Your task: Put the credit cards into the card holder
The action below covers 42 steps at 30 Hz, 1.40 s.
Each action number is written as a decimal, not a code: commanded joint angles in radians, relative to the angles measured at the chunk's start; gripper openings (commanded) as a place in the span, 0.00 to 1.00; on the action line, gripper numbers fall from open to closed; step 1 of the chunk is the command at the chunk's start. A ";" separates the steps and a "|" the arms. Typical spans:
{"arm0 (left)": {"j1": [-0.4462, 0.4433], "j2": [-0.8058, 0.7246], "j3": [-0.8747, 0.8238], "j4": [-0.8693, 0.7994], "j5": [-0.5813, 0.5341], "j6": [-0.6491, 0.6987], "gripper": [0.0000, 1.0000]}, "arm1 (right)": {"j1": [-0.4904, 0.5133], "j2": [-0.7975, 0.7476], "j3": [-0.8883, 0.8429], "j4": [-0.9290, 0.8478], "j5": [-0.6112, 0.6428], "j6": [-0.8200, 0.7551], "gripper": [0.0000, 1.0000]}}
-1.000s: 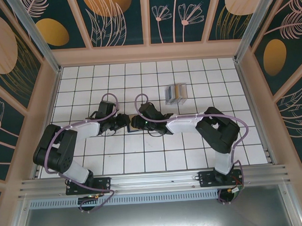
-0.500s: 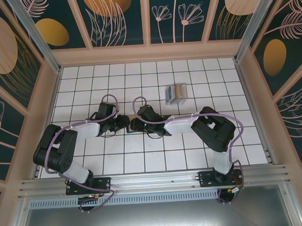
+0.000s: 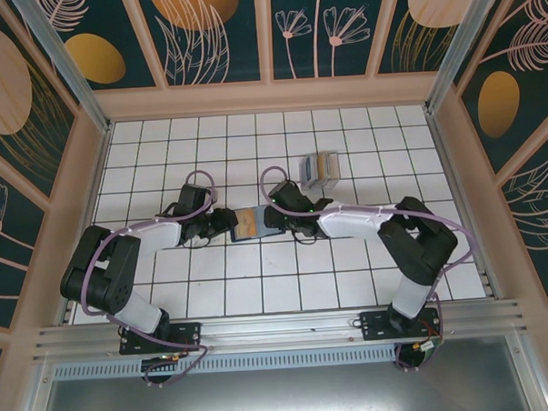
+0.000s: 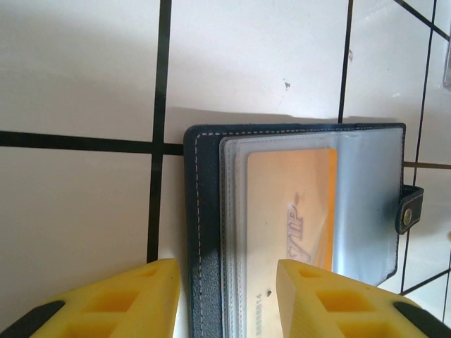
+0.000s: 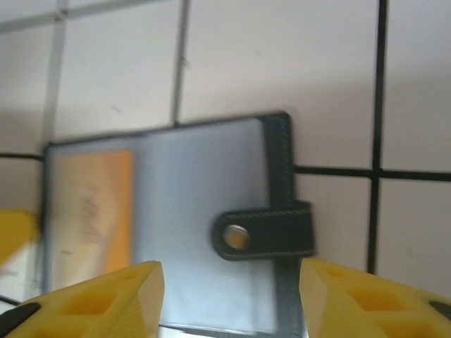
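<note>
Left hand [image 4: 225,282] spread over card holder's [image 4: 203,183] edge, right hand [image 5: 229,285] spread opposite edge

Between left end effector [image 3: 226,222] and right end effector [image 3: 274,216]: open card holder [image 3: 249,222] flat on the counter [image 3: 169,292], filling that gap. Leaves little room for either to go forward, both facing across it. Beyond the right end effector, toward the far wall: clear tray [image 3: 319,169], near but apart. To the outer side of each and toward the near edge: bare tiles, free to pass.
</note>
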 commanded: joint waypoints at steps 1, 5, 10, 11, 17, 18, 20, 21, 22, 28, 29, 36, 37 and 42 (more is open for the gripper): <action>0.000 0.009 0.014 -0.025 -0.021 0.024 0.41 | 0.027 0.089 0.103 -0.199 0.101 -0.065 0.53; 0.000 -0.003 0.003 -0.011 -0.012 0.021 0.41 | 0.050 0.161 0.186 -0.254 0.134 -0.083 0.56; 0.000 -0.013 0.008 -0.029 -0.034 0.033 0.41 | 0.059 0.210 0.248 -0.295 0.179 -0.100 0.60; 0.000 -0.013 0.006 -0.029 -0.036 0.032 0.41 | 0.058 0.221 0.262 -0.309 0.195 -0.100 0.60; 0.002 0.001 0.003 -0.025 -0.034 0.035 0.42 | 0.056 0.216 0.258 -0.317 0.229 -0.103 0.51; 0.002 0.000 0.000 -0.022 -0.033 0.033 0.41 | 0.057 0.207 0.252 -0.314 0.231 -0.104 0.50; 0.002 0.003 -0.003 -0.014 -0.036 0.033 0.41 | 0.055 0.178 0.229 -0.293 0.236 -0.110 0.49; 0.002 0.007 -0.001 -0.014 -0.037 0.033 0.41 | 0.055 0.166 0.219 -0.286 0.237 -0.113 0.49; 0.001 0.012 0.002 -0.017 -0.034 0.034 0.41 | 0.049 0.154 0.210 -0.275 0.235 -0.120 0.49; 0.002 0.028 0.017 -0.017 -0.028 0.033 0.39 | 0.026 0.123 0.187 -0.260 0.260 -0.159 0.51; 0.002 0.031 0.019 -0.019 -0.026 0.033 0.38 | 0.023 0.122 0.187 -0.262 0.269 -0.163 0.52; 0.002 0.037 0.012 -0.010 -0.016 0.029 0.35 | 0.010 0.127 0.178 -0.242 0.277 -0.197 0.52; 0.002 0.035 0.010 -0.005 -0.014 0.026 0.35 | 0.006 0.127 0.176 -0.240 0.274 -0.199 0.50; 0.002 0.045 0.011 0.000 -0.005 0.027 0.34 | -0.003 0.116 0.152 -0.193 0.270 -0.240 0.37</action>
